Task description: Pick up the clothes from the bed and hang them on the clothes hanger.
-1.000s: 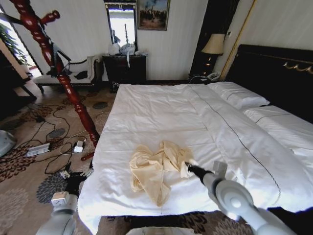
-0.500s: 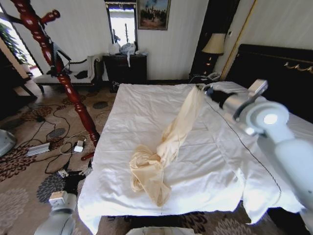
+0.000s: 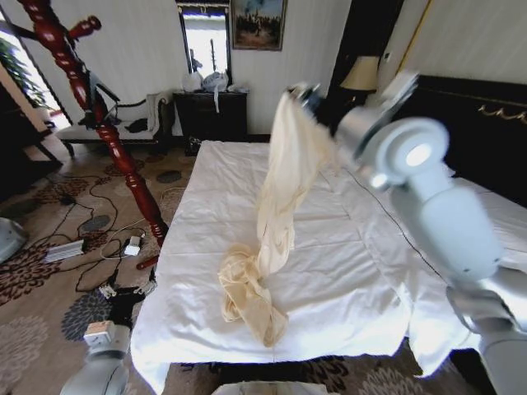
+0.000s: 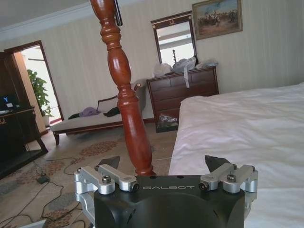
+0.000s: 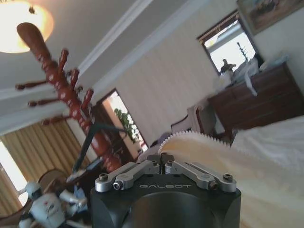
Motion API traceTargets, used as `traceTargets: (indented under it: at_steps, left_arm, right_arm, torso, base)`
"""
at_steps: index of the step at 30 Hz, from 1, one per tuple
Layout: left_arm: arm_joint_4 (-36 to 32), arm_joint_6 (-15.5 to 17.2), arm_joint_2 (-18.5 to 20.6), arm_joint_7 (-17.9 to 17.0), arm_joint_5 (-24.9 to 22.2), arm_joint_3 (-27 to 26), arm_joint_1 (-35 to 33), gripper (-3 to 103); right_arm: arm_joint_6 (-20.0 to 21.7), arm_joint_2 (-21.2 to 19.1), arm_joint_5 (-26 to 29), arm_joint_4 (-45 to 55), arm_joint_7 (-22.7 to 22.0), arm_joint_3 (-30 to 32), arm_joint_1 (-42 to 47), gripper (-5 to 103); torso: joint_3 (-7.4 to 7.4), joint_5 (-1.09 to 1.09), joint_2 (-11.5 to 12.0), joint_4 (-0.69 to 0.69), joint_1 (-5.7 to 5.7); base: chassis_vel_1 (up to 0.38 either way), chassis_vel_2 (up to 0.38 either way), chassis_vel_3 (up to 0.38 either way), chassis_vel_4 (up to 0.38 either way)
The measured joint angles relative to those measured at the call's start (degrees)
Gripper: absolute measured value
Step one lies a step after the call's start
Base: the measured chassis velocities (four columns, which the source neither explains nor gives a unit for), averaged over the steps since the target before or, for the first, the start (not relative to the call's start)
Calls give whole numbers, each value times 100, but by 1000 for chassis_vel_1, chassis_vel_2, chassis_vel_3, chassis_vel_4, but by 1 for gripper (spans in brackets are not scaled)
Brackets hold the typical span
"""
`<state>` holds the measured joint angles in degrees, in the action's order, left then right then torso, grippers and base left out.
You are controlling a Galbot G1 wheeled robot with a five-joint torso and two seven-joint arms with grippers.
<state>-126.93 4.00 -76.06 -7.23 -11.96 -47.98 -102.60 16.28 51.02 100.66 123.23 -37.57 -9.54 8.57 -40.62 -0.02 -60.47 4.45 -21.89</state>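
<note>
Head view: right claw point(image 3: 298, 92) raised over the bed point(image 3: 247, 181), clenched on the clothes point(image 3: 276, 197), which trail down to the duvet. Clothes hanger point(image 3: 99, 123) stands well leftward, nearer the idle, released left claw point(image 4: 166, 167).

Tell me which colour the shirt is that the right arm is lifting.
Pale cream-yellow, plain with no pattern; the shirt shows best in the head view.

Shirt point(image 3: 284, 177): thin soft cloth. Coat stand point(image 3: 90, 99): glossy turned wood. Duvet point(image 3: 247, 189): matt white fabric, creased.
</note>
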Motion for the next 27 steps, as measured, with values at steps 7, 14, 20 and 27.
traceTargets:
  at_steps: [7,14,20,27]
  left_arm:
    - [68,-1,-2,0,0,-27,3,100]
    - [129,0,-70,0,67,59,76,100]
    - [165,10,-69,2,79,78,114,100]
    - [165,8,-58,3,74,68,111,100]
  right_arm:
    - [520,-142,-253,387,-45,-133,1013,27]
    - [541,-389,-262,362,-105,365,1537,49]
    - [439,-786,-165,104,-453,1063,2009,70]
    - [597,-1834,-191,308,-2094,1997,3441,96]
  torso:
    - [0,2,-1,2,0]
    - [1,2,-1,1,1]
    - [1,2,-1,0,1]
    - [1,2,-1,3,1]
  base:
    - [0,0,0,0]
    - [0,0,0,0]
    - [0,0,0,0]
    - [0,0,0,0]
